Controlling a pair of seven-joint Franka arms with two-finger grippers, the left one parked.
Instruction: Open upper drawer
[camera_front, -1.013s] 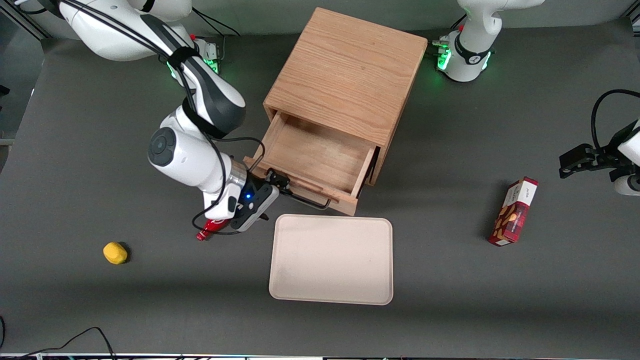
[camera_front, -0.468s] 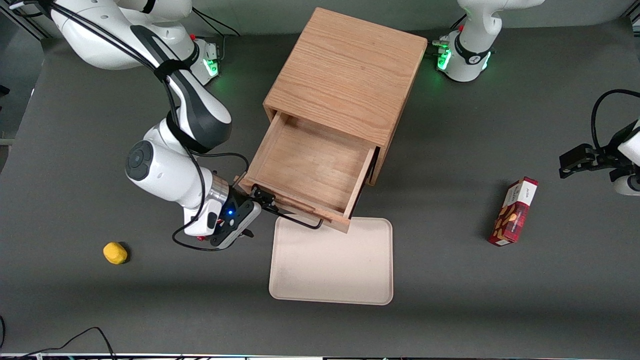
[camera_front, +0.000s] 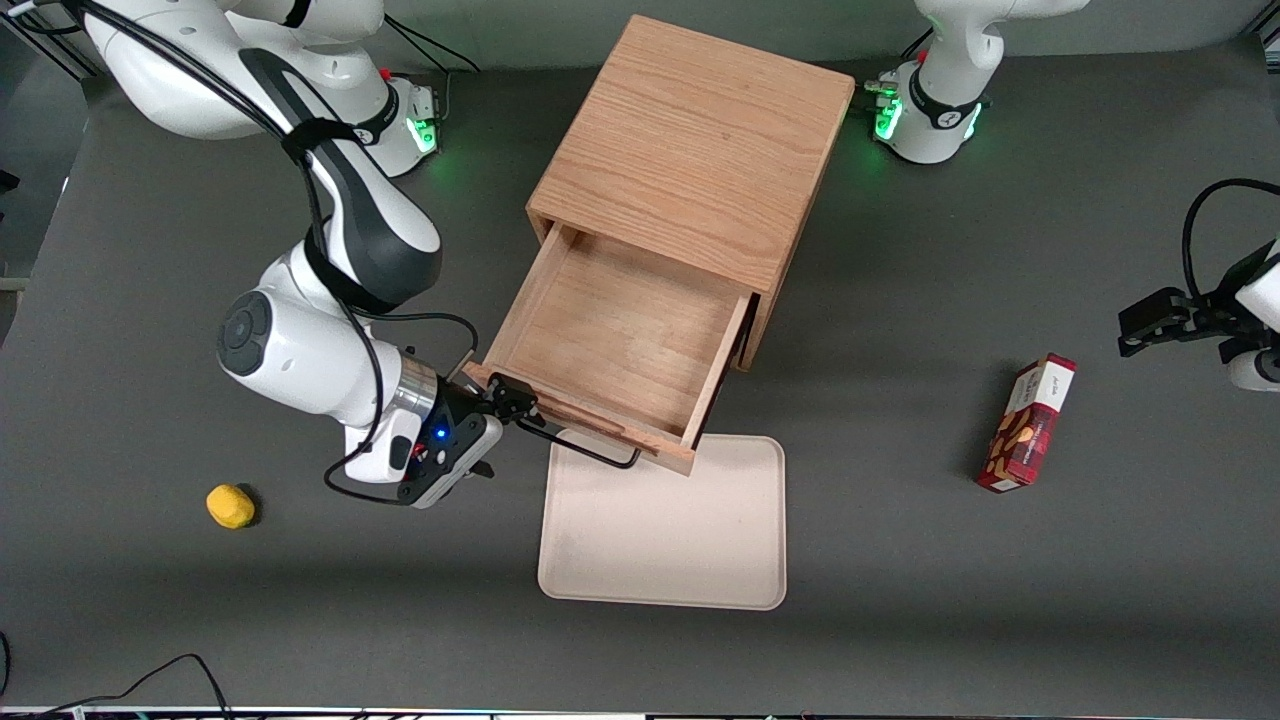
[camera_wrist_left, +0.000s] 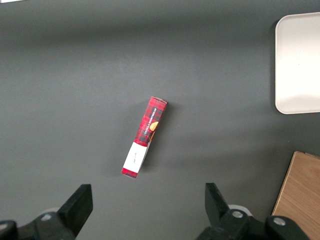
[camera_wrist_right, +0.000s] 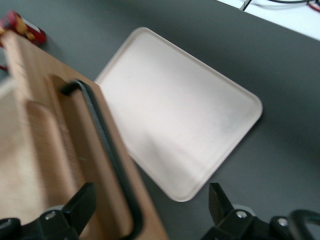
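The upper drawer (camera_front: 620, 330) of the light oak cabinet (camera_front: 700, 130) stands pulled far out, its plain wooden tray bare inside. Its front edge overhangs the beige tray (camera_front: 665, 540). The thin black wire handle (camera_front: 590, 455) runs along the drawer front. My right gripper (camera_front: 508, 398) is at the end of that handle toward the working arm's end of the table. In the right wrist view the gripper (camera_wrist_right: 151, 194) is open, its fingers wide apart with the handle (camera_wrist_right: 107, 145) and drawer front (camera_wrist_right: 45, 150) between them. The lower drawer is hidden under the upper one.
The beige tray (camera_wrist_right: 180, 115) lies nearer the front camera than the cabinet. A yellow object (camera_front: 230, 505) lies toward the working arm's end. A red snack box (camera_front: 1028, 422) lies toward the parked arm's end, also in the left wrist view (camera_wrist_left: 144, 136). A small red object (camera_wrist_right: 22, 27) lies by the drawer.
The drawer has slid farther out of the cabinet and now overhangs the tray. My right gripper moved with the handle, toward the front camera and the working arm's end.
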